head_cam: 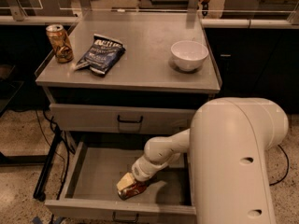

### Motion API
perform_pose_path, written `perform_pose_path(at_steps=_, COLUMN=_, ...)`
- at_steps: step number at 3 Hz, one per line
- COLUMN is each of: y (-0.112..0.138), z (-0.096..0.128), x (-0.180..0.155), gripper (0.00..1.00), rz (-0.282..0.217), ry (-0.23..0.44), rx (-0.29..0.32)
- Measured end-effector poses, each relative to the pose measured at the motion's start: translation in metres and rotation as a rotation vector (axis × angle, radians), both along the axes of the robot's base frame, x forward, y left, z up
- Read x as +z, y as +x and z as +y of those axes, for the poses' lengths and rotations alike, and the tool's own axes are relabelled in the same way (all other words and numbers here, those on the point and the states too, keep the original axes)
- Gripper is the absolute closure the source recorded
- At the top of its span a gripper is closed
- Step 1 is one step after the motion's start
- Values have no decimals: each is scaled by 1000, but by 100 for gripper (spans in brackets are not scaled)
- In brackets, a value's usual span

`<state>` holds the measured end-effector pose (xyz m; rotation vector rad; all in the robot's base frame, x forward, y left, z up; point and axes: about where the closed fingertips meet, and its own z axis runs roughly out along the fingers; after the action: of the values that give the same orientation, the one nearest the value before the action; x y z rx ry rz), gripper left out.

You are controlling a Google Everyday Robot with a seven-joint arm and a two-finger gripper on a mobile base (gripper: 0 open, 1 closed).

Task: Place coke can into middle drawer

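Note:
The middle drawer (93, 171) is pulled open below the cabinet top, showing its flat grey floor and low side walls. My gripper (128, 186) reaches down into it from the right, near the drawer's front middle. It is opening around the coke can (135, 190), whose red-orange body shows under the pale fingers (123, 183). The can is at or just above the drawer floor, and I cannot tell if it touches. My big white arm housing (233, 162) fills the lower right.
On the cabinet top (140, 69) stand a brown-gold can (59, 43) at the left, a dark blue chip bag (100, 54) and a white bowl (189, 55) at the right. The closed drawer front (128, 120) sits above the open drawer. Cables run down the floor at the left.

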<state>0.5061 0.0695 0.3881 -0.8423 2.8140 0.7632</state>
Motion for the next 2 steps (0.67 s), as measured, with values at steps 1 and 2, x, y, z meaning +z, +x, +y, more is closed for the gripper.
perform_pose_path(at_steps=1, y=0, z=0, x=0, gripper=54, rz=0, ry=0, rx=0)
perform_pose_path(at_steps=2, y=0, z=0, x=0, gripper=30, rz=0, ry=0, rx=0)
